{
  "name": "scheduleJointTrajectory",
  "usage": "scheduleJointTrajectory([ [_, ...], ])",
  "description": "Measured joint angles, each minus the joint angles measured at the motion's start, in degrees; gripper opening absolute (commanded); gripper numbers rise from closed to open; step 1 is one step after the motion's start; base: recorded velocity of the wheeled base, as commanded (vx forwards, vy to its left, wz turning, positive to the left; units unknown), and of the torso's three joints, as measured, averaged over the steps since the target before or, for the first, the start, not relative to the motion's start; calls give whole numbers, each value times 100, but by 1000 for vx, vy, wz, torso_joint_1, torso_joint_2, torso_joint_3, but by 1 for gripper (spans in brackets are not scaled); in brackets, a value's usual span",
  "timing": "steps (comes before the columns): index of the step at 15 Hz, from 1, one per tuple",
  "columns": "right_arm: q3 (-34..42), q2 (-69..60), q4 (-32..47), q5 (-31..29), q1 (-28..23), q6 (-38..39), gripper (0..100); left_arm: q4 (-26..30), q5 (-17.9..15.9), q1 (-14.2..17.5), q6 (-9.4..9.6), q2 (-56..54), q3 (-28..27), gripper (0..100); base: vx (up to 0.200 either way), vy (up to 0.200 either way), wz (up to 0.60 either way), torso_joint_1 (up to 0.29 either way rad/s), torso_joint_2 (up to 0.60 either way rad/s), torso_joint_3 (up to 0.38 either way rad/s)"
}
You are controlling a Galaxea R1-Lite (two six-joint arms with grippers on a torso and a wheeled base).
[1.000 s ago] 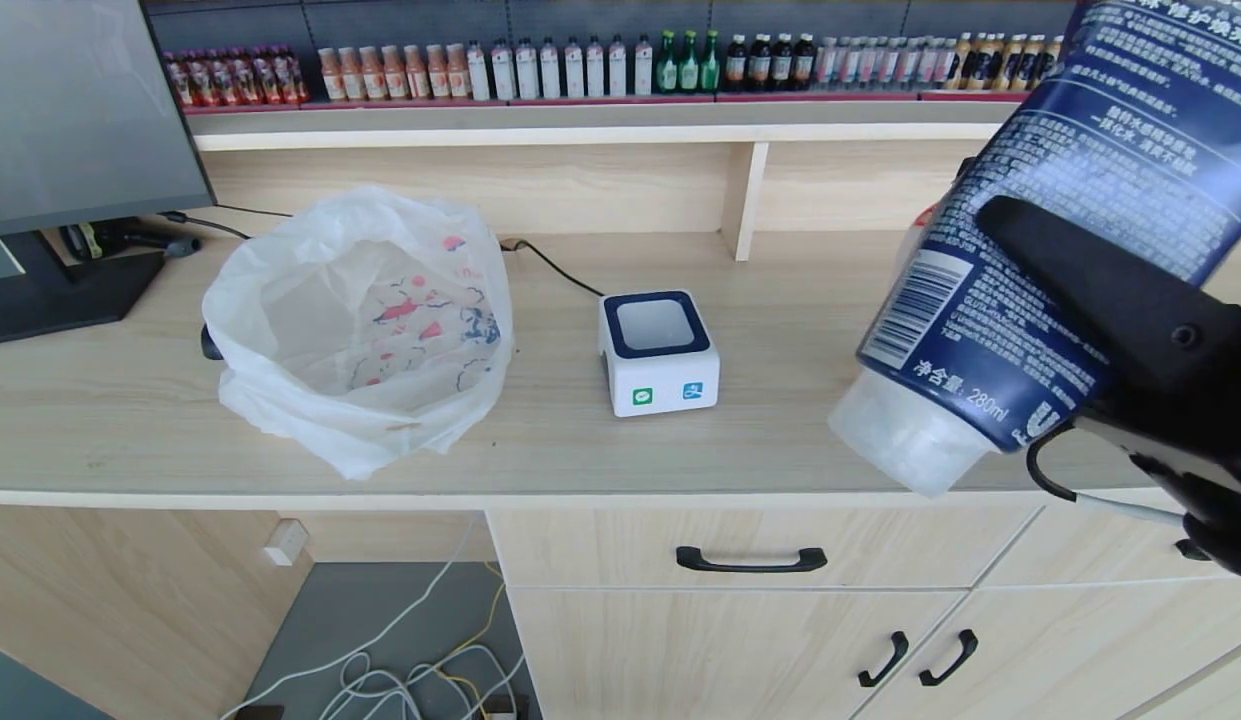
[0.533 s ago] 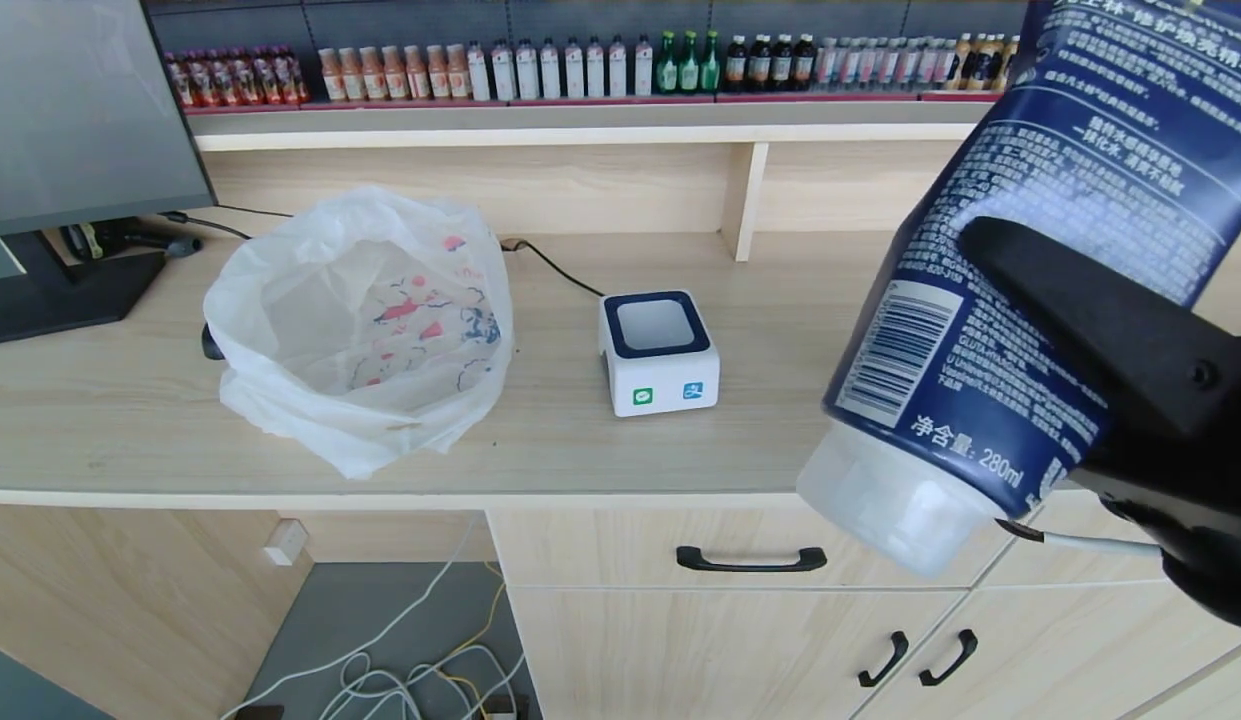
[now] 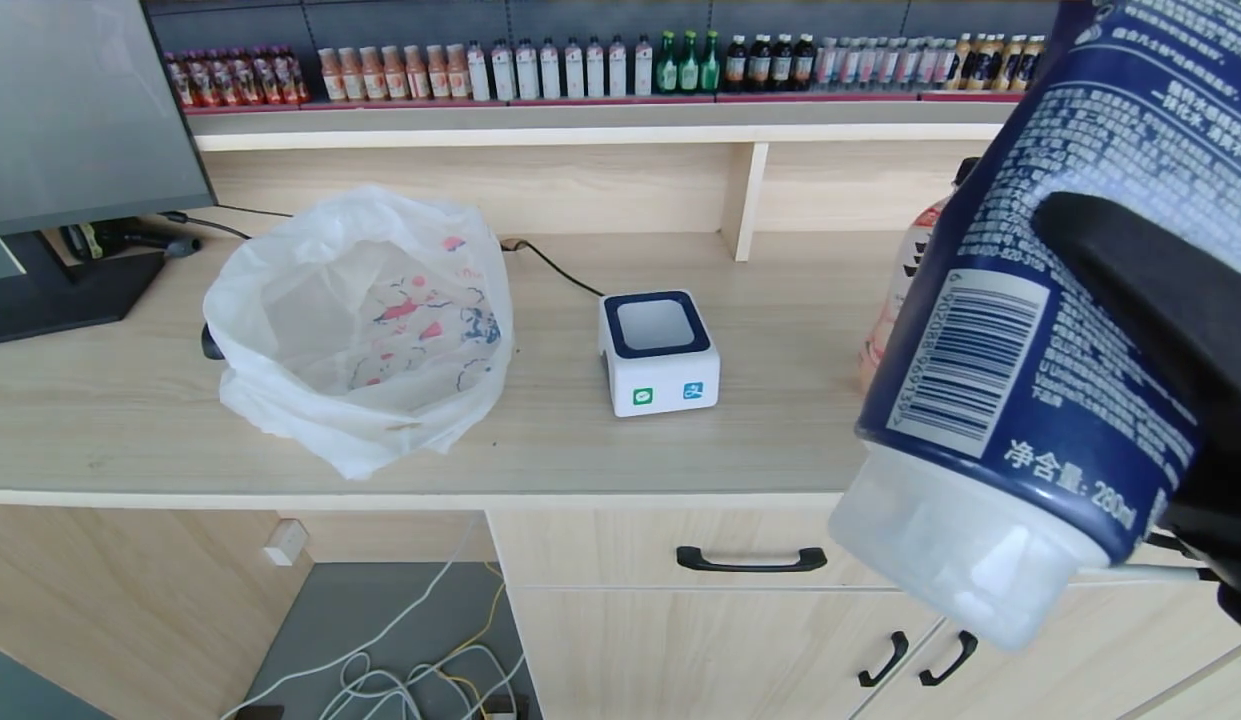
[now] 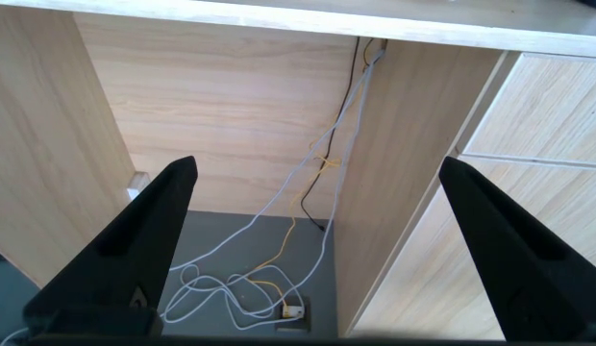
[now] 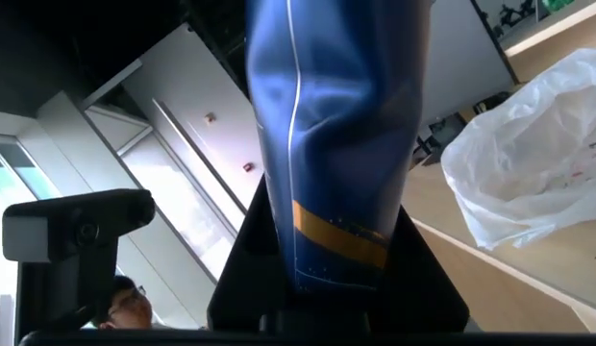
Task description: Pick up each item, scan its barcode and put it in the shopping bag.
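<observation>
Since the earlier frames, blue tube (image 3: 1040, 330) has swung toward lower right, barcode camera-facing, clamped cap-down in right gripper (image 5: 332, 255); left gripper (image 4: 317, 168) hangs spread, empty. Step: scanning. Next, presumably: carry barcode over scanner (image 3: 659, 350) at centre, then shopping bag (image 3: 360, 320), centre-left.

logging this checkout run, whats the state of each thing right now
tube: lifted, cap down, barcode toward head camera
right gripper: shut on tube
left gripper: open, empty
bag: on counter, mouth open
scanner: upright, window uncovered
bottle: standing, partly hidden by tube
drawers: shut
</observation>
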Motion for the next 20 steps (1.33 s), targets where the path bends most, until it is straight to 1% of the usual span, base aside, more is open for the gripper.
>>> scheduleJointTrajectory([
  [3, 26, -22, 5, -2, 18, 116, 0, 0, 0, 2, 2, 0, 0, 100, 0, 0, 0, 0, 0, 0],
  [17, 183, -57, 2, 93, 57, 99, 0, 0, 0, 0, 0, 0, 0, 100, 0, 0, 0, 0, 0, 0],
  [18, 179, -35, 2, 151, 60, -23, 0, 0, 0, 0, 2, 0, 0, 100, 0, 0, 0, 0, 0, 0],
  [20, 196, 37, 5, 208, 22, -614, 0, 0, 0, 2, 2, 0, 0, 100, 0, 0, 0, 0, 0, 0],
])
